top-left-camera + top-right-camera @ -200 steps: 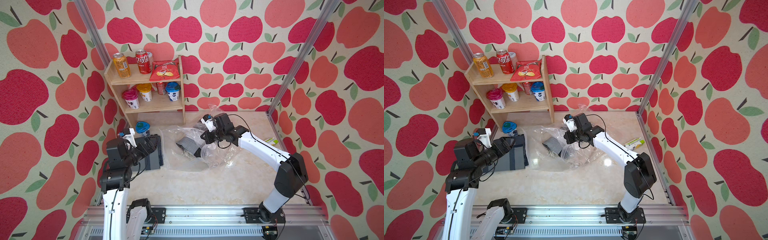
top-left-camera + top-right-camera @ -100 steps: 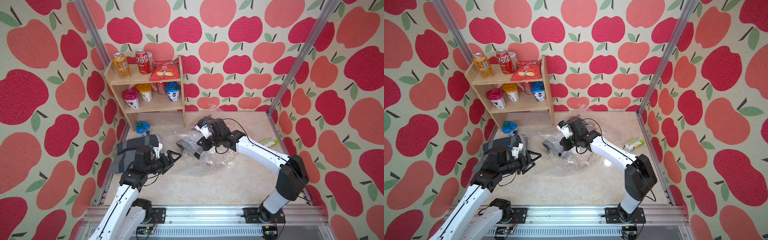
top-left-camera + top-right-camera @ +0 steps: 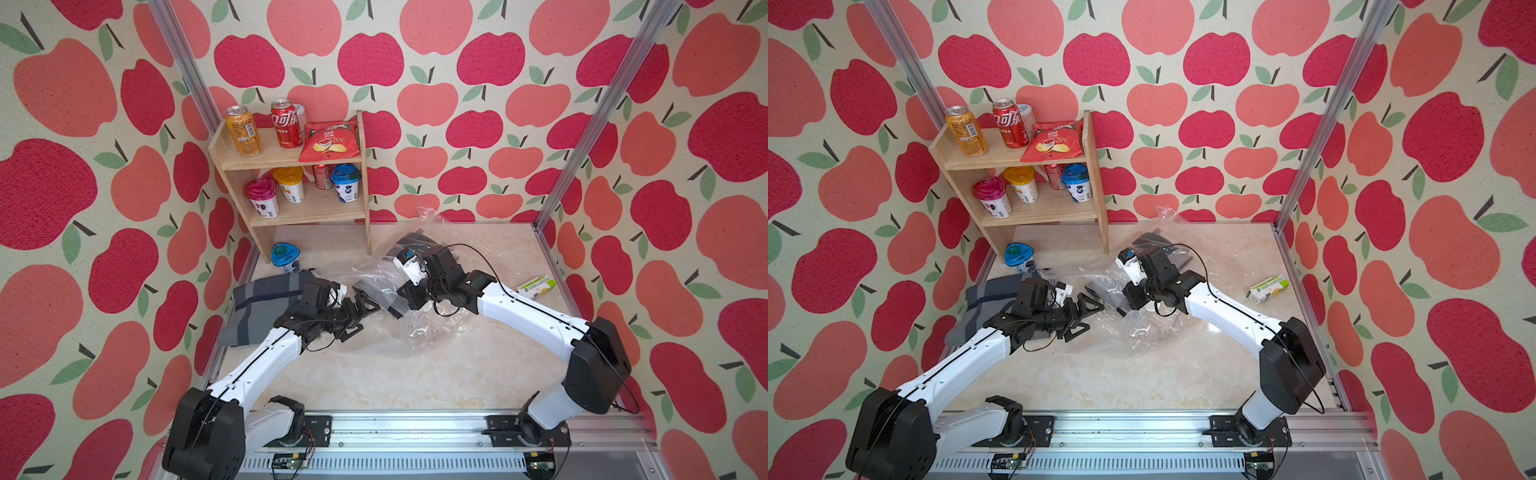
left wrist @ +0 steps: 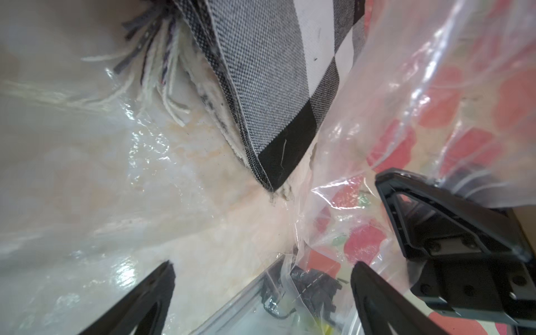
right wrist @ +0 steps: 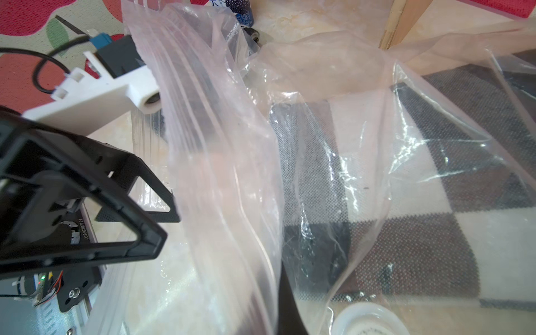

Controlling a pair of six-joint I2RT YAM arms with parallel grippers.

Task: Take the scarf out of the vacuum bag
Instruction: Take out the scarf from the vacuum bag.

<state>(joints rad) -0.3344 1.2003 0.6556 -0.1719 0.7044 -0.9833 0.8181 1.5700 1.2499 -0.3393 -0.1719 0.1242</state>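
Observation:
The vacuum bag (image 3: 415, 332) (image 3: 1142, 332) lies crumpled mid-table, clear and crinkly. A checked grey, black and white scarf (image 3: 374, 291) (image 4: 266, 72) (image 5: 435, 203) sits inside it. My right gripper (image 3: 405, 301) (image 3: 1127, 301) (image 5: 285, 307) is shut on a fold of the bag's film (image 5: 217, 145) and holds it up, near the white valve cap (image 5: 368, 319). My left gripper (image 3: 360, 318) (image 3: 1087, 319) (image 4: 262, 269) is open at the bag's mouth. Nothing lies between its fingers, and the scarf's corner is just ahead of them.
A folded grey striped scarf (image 3: 266, 307) lies outside the bag by the left wall. A wooden shelf (image 3: 365, 187) with cans, a chip bag and cups stands at the back left. A blue cup (image 3: 286, 255) sits below it. A small green-yellow box (image 3: 538, 286) lies at the right.
My left arm has come down from the left wall, leaving the grey striped scarf there, and reached open to the bag's mouth. My right gripper has shifted slightly toward my base with the bag.

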